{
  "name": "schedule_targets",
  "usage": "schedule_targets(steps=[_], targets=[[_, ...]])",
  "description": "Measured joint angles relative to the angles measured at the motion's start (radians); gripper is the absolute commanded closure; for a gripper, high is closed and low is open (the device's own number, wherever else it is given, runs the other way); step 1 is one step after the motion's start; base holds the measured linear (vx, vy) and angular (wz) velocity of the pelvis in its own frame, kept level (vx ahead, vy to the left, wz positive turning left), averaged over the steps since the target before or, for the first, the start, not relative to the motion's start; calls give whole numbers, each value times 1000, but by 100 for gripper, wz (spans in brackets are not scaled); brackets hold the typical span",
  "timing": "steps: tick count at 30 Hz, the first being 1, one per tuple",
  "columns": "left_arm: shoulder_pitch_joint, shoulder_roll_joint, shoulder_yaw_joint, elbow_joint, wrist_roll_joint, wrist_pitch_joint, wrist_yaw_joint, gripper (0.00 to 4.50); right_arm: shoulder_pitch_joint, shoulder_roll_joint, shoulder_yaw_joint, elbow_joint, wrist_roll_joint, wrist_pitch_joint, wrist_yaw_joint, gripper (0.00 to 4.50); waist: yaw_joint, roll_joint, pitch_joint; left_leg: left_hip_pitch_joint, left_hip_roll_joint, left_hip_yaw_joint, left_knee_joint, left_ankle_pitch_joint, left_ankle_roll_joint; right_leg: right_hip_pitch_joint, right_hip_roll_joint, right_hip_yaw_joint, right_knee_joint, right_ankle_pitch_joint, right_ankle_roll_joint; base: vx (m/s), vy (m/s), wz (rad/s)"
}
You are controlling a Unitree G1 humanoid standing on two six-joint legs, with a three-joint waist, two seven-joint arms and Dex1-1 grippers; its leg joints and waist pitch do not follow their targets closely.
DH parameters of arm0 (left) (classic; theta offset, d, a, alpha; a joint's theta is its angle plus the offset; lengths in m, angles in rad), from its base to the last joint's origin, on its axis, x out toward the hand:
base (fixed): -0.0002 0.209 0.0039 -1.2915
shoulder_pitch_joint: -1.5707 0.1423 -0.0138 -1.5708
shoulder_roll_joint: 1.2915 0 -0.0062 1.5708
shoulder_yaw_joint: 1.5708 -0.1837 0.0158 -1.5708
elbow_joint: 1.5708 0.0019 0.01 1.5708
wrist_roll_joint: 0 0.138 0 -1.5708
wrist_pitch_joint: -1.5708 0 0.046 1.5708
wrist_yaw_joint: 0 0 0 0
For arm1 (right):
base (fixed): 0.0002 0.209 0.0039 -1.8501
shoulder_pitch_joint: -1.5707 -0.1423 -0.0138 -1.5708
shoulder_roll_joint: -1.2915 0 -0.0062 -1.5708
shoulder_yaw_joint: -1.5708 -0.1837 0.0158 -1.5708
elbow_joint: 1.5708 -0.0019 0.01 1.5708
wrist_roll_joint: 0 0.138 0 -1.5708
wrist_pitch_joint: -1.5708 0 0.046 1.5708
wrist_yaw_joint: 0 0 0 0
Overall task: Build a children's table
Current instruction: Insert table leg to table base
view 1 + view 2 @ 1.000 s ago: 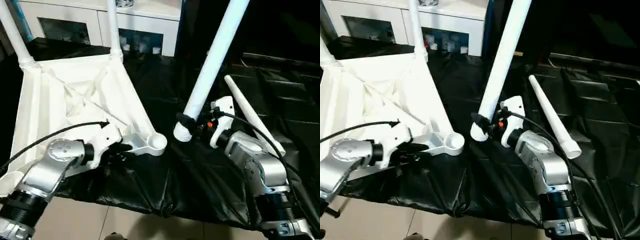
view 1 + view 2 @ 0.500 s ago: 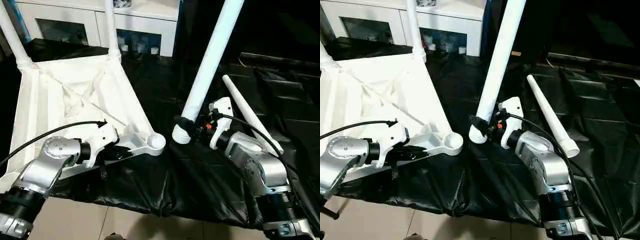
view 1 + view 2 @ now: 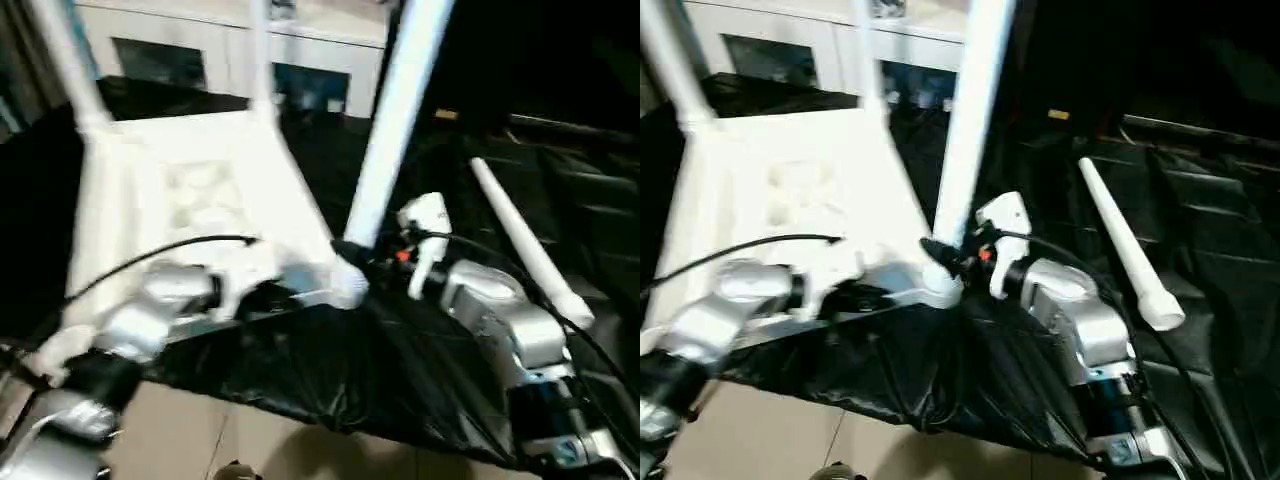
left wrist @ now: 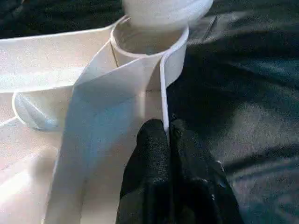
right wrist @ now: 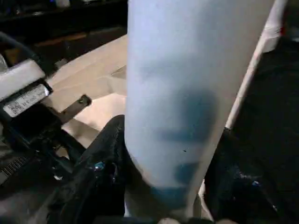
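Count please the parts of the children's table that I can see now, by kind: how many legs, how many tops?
Long tapered white plastic tube legs: 4 (two standing in far corners, one held by the right gripper, one lying on the black sheet)
White plastic rectangular top with ribbed underside: 1
Total: 5

Smooth white plastic table top (image 3: 200, 190), glossy black sheet (image 3: 330, 370)
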Motion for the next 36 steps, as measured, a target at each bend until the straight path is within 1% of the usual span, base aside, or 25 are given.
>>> schedule_targets(steps=[4,9,12,21,24,28,31,36], targets=[[-10,-19,-6,17,10,-20,-4,450,-1,3,1,42,-14,-6,0,262,4,0,0,0,0,0,0,0,-1,0,0,0,0,0,0,0,0,0],[-17,-22,-2,31,12,-24,-19,450,-16,2,4,84,-48,-59,-7,262,5,0,0,0,0,0,-1,1,-1,-1,0,-1,1,0,1,0,0,0],[-17,-22,0,32,12,-27,-25,450,-17,-4,5,98,-54,-83,-9,262,4,-1,0,-1,0,0,-1,1,-1,-1,0,-1,0,-1,1,0,0,0],[-18,-19,6,39,11,-34,-41,450,-19,-5,5,127,-70,-96,-3,262,3,-1,0,-1,1,-1,-2,1,-1,-1,0,-1,0,-1,2,0,0,0],[-18,-18,8,40,11,-30,-42,450,-25,15,-21,173,-46,-112,2,262,1,-1,0,-1,1,-1,-2,1,-1,-1,0,-1,0,-1,2,0,0,0],[-18,-23,13,41,11,-20,-43,450,-26,51,-79,239,11,-127,3,262,0,0,0,-1,1,-1,-2,1,-1,-1,0,-1,0,-1,2,0,0,0],[-19,-25,15,42,12,-17,-43,450,-26,64,-101,272,40,-142,4,262,0,0,-1,0,1,-1,-2,1,-1,-1,0,-1,0,-1,2,0,0,0],[-23,-31,17,50,17,-17,-45,450,-23,76,-120,296,49,-165,10,262,1,0,-1,0,1,-1,-2,1,-1,0,0,-1,0,-1,2,0,0,0]])
